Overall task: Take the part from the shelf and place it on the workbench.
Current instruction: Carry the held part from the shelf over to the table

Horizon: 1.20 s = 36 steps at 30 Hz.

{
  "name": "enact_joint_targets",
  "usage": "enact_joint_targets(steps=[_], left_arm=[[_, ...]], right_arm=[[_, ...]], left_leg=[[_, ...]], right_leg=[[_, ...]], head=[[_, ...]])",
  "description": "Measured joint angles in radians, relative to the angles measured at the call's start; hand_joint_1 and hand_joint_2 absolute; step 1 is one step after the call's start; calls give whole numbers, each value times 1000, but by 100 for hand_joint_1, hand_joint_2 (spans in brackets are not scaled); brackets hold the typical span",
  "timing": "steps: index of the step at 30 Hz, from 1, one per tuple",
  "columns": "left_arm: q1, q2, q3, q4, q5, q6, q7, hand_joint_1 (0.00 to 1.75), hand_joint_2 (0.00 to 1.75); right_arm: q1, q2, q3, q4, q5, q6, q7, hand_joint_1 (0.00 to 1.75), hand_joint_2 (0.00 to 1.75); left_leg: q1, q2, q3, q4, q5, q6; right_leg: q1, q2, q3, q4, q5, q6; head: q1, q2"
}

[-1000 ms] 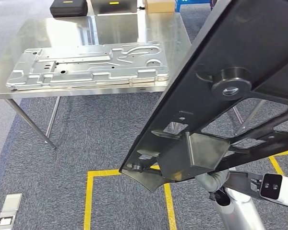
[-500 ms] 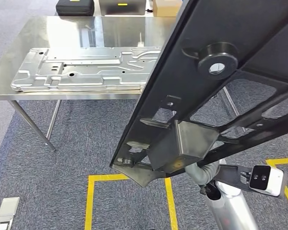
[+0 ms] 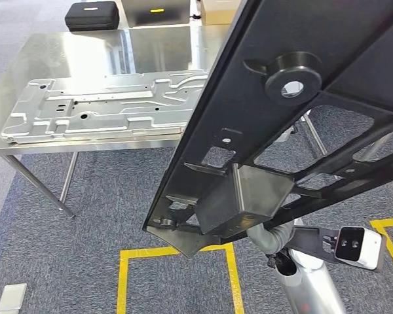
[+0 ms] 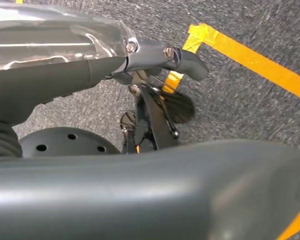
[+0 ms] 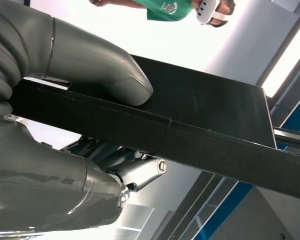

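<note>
A large black metal frame part [image 3: 293,124] slants across the right of the head view, its low end hanging over the carpet in front of the workbench [image 3: 86,46]. My right hand [image 5: 84,100] grips the part's edge, thumb [image 5: 114,80] pressed on one face and the other fingers beneath it. In the head view the part hides that hand apart from its ribbed wrist cover [image 3: 271,235]. My left hand [image 4: 148,130] hangs over the carpet with nothing in it, thumb and fingers apart. A silver stamped panel [image 3: 105,108] lies flat on the steel workbench.
A black case [image 3: 92,16], a grey box [image 3: 154,10] and a cardboard box [image 3: 217,12] sit beyond the workbench. Yellow tape lines [image 3: 175,252] mark the carpet, and a floor outlet plate [image 3: 12,297] lies at the lower left. A person in a green shirt [image 5: 167,9] stands near.
The whole picture has shifted, so the camera has moved. The black part stays in my right hand; its low end now sits further left and its edge higher up covers the right end of the silver panel.
</note>
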Motion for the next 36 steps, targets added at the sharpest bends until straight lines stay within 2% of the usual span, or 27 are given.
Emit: enact_joint_targets(steps=[2,3,4,6,8,9,10,12,13,14,15,17,18,19,21,23,25,28,29,30,33,34,35,36], left_arm=[[2,2,0,-2,0,0,0,0,175],[2,3,0,-3,0,0,0,0,175],[3,3,0,-4,0,0,1,0,175],[5,4,1,-5,0,1,1,0,175],[6,5,1,-7,0,2,1,0,175],[6,5,1,-8,0,2,0,0,175],[5,6,1,-8,0,1,0,0,175],[4,7,2,-9,-1,1,1,0,175],[4,7,2,-9,-2,1,2,0,175],[6,7,2,-9,-3,1,3,0,175],[7,7,2,-9,-4,2,5,0,175],[8,7,2,-9,-4,3,6,0,175],[7,7,2,-9,-5,3,6,0,175],[6,7,2,-9,-5,3,6,0,175],[4,7,2,-9,-5,2,6,0,175],[5,7,2,-10,-5,2,6,0,175],[2,8,2,-10,-4,1,4,0,175],[2,8,2,-10,-4,0,3,0,175],[4,8,2,-10,-4,0,3,0,175],[6,8,2,-10,-3,0,3,0,175],[8,10,2,-10,-4,-1,2,0,175],[9,11,2,-10,-4,-1,2,0,175],[10,12,2,-10,-4,-1,1,0,175],[11,13,2,-10,-4,-1,0,0,175]], right_arm=[[1,1,2,0,-1,-2,0,175,175],[1,2,3,0,-1,-4,-1,175,175],[1,2,5,0,0,-6,-1,175,175],[3,3,8,0,0,-9,-1,175,175],[5,3,10,-3,-1,-11,-3,175,175],[5,3,10,-4,-1,-11,-5,175,175],[5,3,11,-4,-2,-11,-7,175,175],[12,0,11,-4,-3,-11,-10,175,175],[17,-2,12,-4,-3,-11,-11,175,175],[21,-4,12,-4,-4,-11,-12,175,175],[25,-6,12,-4,-4,-11,-14,175,175],[28,-8,11,-4,-3,-11,-19,175,175],[28,-10,11,-3,-3,-11,-20,175,175],[29,-11,11,-2,-4,-10,-21,175,175],[29,-14,11,-2,-5,-8,-22,175,175],[25,-14,11,-2,-6,-5,-23,175,175],[18,-14,11,-2,-8,-1,-23,175,175],[12,-14,10,1,-10,4,-23,175,175],[11,-14,10,3,-11,6,-24,175,175],[11,-14,10,4,-12,8,-24,175,175],[10,-14,10,7,-14,12,-26,175,175],[10,-14,9,8,-15,14,-27,175,175],[11,-14,8,9,-15,15,-28,175,175],[12,-14,7,9,-16,16,-28,175,175]], left_leg=[[-1,0,23,-104,88,3],[-5,1,34,-148,108,6],[-8,2,38,-172,115,12],[-13,2,42,-191,102,27],[-8,1,60,-203,100,42],[-5,0,72,-209,98,48],[-4,0,83,-214,95,53],[-4,0,97,-217,83,59],[-5,0,104,-217,76,59],[-5,0,113,-217,68,59],[-5,0,125,-217,60,57],[-4,-1,151,-217,41,53],[-4,-1,161,-218,32,49],[-5,-1,166,-218,24,44],[-6,-1,176,-219,17,30],[-6,0,183,-209,13,20],[-4,0,152,-145,-8,12],[0,0,36,28,-72,-2],[0,0,7,54,-75,-3],[0,0,-6,46,-54,-3],[-4,1,14,-107,82,10],[-8,1,20,-147,107,16],[-12,1,20,-169,118,22],[-15,1,19,-175,112,28]], right_leg=[[-2,-1,25,-2,-18,7],[-2,-1,33,-4,-24,11],[-2,-2,36,-6,-29,17],[-1,-2,40,-7,-29,31],[0,-2,43,10,-31,42],[0,-2,32,36,-40,45],[-1,-1,9,81,-58,48],[0,-1,-69,202,-104,52],[0,-1,-107,249,-117,53],[0,-1,-131,266,-110,54],[0,-1,-137,246,-80,53],[0,-1,-113,136,13,47],[3,-2,-103,85,37,44],[5,-2,-97,52,51,39],[9,-2,-97,30,45,27],[5,-2,-80,20,46,13],[-1,-3,-60,13,40,2],[-1,-3,-42,12,21,-4],[-1,-2,-34,12,14,-3],[-1,-1,-24,12,6,-2],[-1,0,11,11,-19,5],[-1,0,14,10,-25,10],[-1,1,16,9,-29,16],[0,1,18,9,-29,22]], head=[[0,0],[-1,0],[0,0],[-1,0],[0,0],[0,0],[1,0],[2,0],[2,0],[2,0],[2,0],[2,0],[2,0],[2,0],[3,0],[3,0],[2,0],[2,0],[2,0],[2,0],[2,0],[2,0],[3,0],[3,0]])
